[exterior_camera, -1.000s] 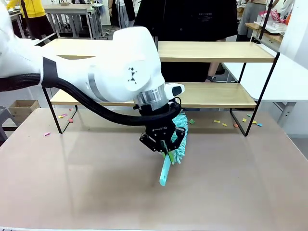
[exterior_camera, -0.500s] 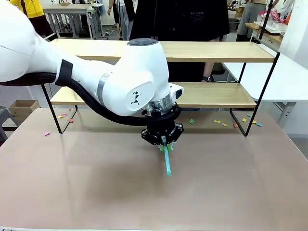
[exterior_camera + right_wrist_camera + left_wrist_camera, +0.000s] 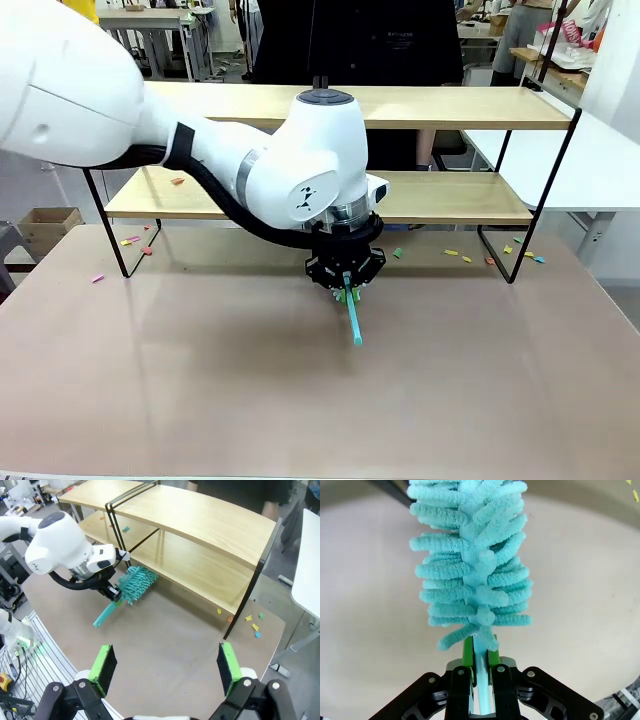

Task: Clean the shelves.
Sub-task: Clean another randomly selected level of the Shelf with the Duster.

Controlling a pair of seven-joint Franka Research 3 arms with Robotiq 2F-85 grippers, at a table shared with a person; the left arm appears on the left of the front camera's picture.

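Note:
The shelves [image 3: 450, 106] stand across the far half of the table, two light-wood tiers on a black frame, also seen in the right wrist view [image 3: 200, 522]. My left gripper [image 3: 345, 282] hovers low over the table just in front of the lower tier, shut on a teal duster's handle [image 3: 353, 325]. In the left wrist view the green pads [image 3: 468, 652] clamp the handle, and the fluffy duster head [image 3: 472, 565] points away over the tabletop. From the right wrist view the duster [image 3: 136, 582] reaches toward the lower board. My right gripper [image 3: 165, 665] hangs high above the table, open.
Small coloured paper scraps [image 3: 460, 256] lie on the table under the shelves, more at the right, and one on the lower board [image 3: 177, 181]. A person in black [image 3: 360, 40] stands behind the shelves. A white table [image 3: 600, 160] adjoins at right.
My left arm has swung the duster toward the shelves and turned its wrist. The head, seen beside the gripper a second ago, is now hidden behind it, with the handle pointing toward the front camera.

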